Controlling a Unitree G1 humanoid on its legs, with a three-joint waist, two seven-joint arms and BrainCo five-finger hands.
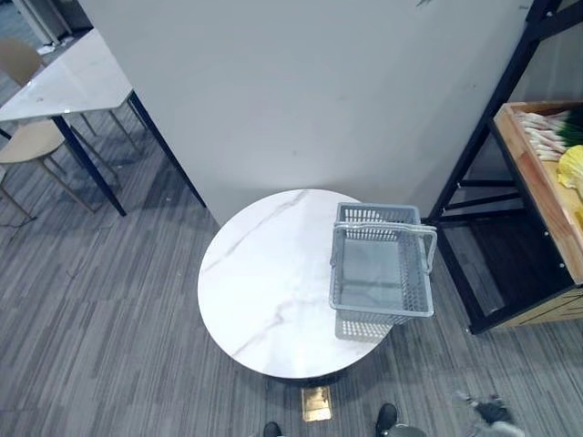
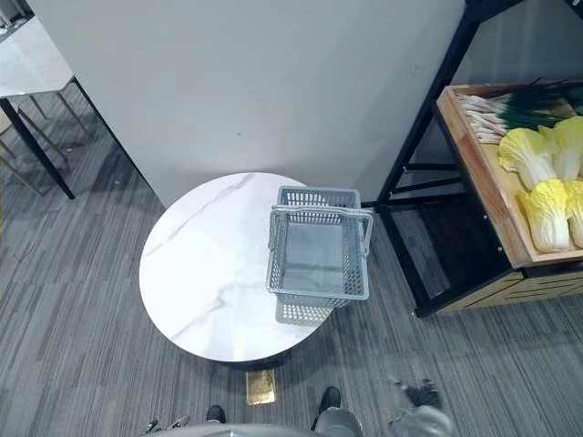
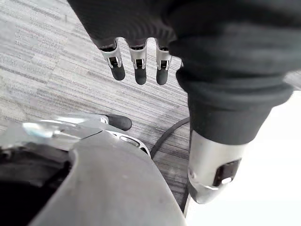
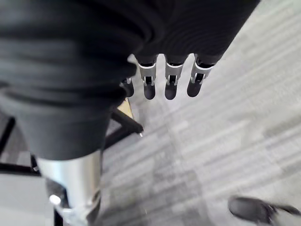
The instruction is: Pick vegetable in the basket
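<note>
L hand (image 3: 137, 65) hangs over grey carpet (image 3: 42, 70), fingers straight and slightly apart, holding nothing. Far L: white rect table (image 1: 77, 77) w/ chairs. Centre: round white marble table (image 1: 264, 282). Grey basket (image 1: 381, 269) sits on its R edge, handle across the top. R of that: black rack (image 2: 414, 155) w/ wooden tray (image 2: 478, 173). Veg is in the tray, apart from the basket: yellow cabbages (image 2: 547, 209) and green onions (image 2: 506, 109). R hand (image 4: 170, 82) over carpet, fingers straight, holding nothing.
</note>
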